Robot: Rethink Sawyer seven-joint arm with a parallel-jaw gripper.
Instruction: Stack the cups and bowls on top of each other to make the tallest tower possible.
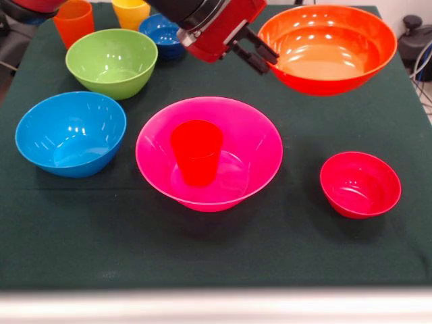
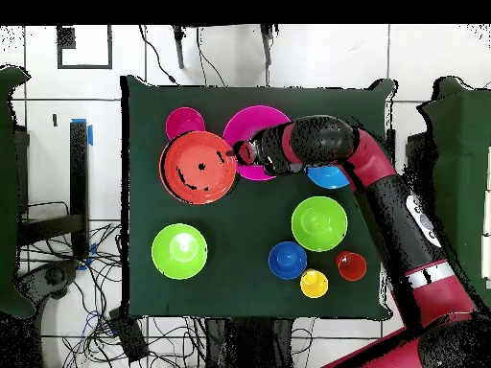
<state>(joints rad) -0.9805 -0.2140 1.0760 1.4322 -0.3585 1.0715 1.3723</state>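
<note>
Landmark: large pink bowl [image 1: 209, 154], sitting on the dark green tablecloth [image 1: 216, 250] near the table's middle. A red cup [image 1: 196, 152] stands upright inside it, open end up, nothing stacked on the cup. The gripper [image 1: 262, 52] is clamped on the rim of the orange bowl [image 1: 327, 48], which hangs off the cloth, upright and slightly tilted; in the front view it is behind and to the right of the pink bowl, and in the overhead view it lies just beside the pink bowl's edge, overlapping it a little. Front view, relative to the pink bowl: light blue bowl [image 1: 71, 133] to its left; small red bowl [image 1: 360, 184] to its right and a bit nearer the camera; lime green bowl [image 1: 112, 63] behind and left. Further behind the pink bowl stand a small dark blue bowl [image 1: 160, 32], an orange cup [image 1: 73, 21] and a yellow cup [image 1: 131, 12]. Overhead shows a second lime green bowl [image 2: 179, 251], well apart from the pink bowl.
</note>
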